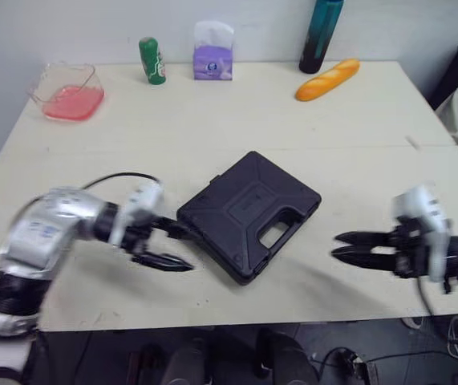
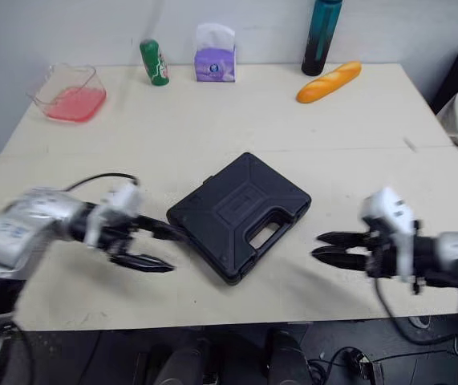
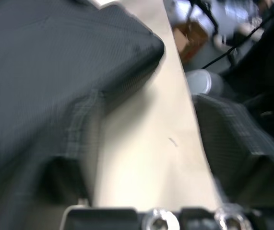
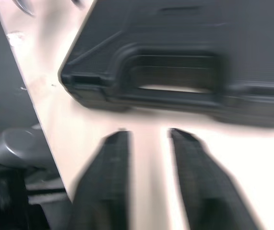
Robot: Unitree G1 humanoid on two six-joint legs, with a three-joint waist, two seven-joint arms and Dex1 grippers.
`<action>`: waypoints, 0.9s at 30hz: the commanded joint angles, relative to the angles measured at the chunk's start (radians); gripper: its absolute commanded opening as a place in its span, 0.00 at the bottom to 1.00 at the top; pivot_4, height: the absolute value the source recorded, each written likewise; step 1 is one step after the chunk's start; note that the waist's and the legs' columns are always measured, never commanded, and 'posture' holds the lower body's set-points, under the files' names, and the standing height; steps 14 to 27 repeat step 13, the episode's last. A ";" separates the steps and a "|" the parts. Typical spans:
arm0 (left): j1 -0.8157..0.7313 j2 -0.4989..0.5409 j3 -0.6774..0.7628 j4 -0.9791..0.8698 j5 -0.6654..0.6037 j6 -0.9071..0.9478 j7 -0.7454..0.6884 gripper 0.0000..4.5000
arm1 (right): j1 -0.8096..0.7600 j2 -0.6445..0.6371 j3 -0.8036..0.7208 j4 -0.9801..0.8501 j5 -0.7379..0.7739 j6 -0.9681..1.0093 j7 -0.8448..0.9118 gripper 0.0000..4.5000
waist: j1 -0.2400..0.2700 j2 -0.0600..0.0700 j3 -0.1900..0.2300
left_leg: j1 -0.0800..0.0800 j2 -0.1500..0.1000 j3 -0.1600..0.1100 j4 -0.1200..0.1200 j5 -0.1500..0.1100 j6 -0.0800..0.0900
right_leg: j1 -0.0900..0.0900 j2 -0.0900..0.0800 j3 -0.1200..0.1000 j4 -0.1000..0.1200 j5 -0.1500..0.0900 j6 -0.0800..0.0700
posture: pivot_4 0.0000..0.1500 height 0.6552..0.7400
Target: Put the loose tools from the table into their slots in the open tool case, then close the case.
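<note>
The black tool case [image 1: 249,215] lies shut and flat in the middle of the tabletop [image 1: 212,120], handle toward 5 o'clock, so packing and closing look done to me. The left gripper [image 1: 187,250] is at the case's 9 o'clock corner, spread wide, holding nothing; the right gripper [image 1: 337,245] hangs at 3 o'clock, apart, narrowly open, empty

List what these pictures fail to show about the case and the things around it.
Inside of the black plastic tool case: the shut lid hides its contents in all views.
Left gripper: blurred in the eye views; contact with the case's corner unclear.
Tall teal bottle: top cut off by the left eye view's upper edge.
Green can: label too small to read.
</note>
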 commanded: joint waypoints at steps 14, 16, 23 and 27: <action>0.400 0.213 0.645 0.023 -0.056 0.051 0.040 1.00 | 0.047 -0.169 -0.256 0.391 -0.239 -0.267 0.272 1.00 | 0.001 0.004 0.005 | 0.001 0.001 0.000 -0.001 -0.006 -0.009 | -0.002 -0.004 0.003 -0.003 -0.001 -0.001 | 1.00 0.99; 0.400 0.213 0.645 0.023 -0.056 0.051 0.040 1.00 | 0.047 -0.169 -0.256 0.391 -0.239 -0.267 0.272 1.00 | 0.001 0.004 0.005 | 0.001 0.001 0.000 -0.001 -0.006 -0.009 | -0.002 -0.004 0.003 -0.003 -0.001 -0.001 | 1.00 0.99; 0.400 0.213 0.645 0.023 -0.056 0.051 0.040 1.00 | 0.047 -0.169 -0.256 0.391 -0.239 -0.267 0.272 1.00 | 0.001 0.004 0.005 | 0.001 0.001 0.000 -0.001 -0.006 -0.009 | -0.002 -0.004 0.003 -0.003 -0.001 -0.001 | 1.00 0.99; 0.400 0.213 0.645 0.023 -0.056 0.051 0.040 1.00 | 0.047 -0.169 -0.256 0.391 -0.239 -0.267 0.272 1.00 | 0.001 0.004 0.005 | 0.001 0.001 0.000 -0.001 -0.006 -0.009 | -0.002 -0.004 0.003 -0.003 -0.001 -0.001 | 1.00 0.99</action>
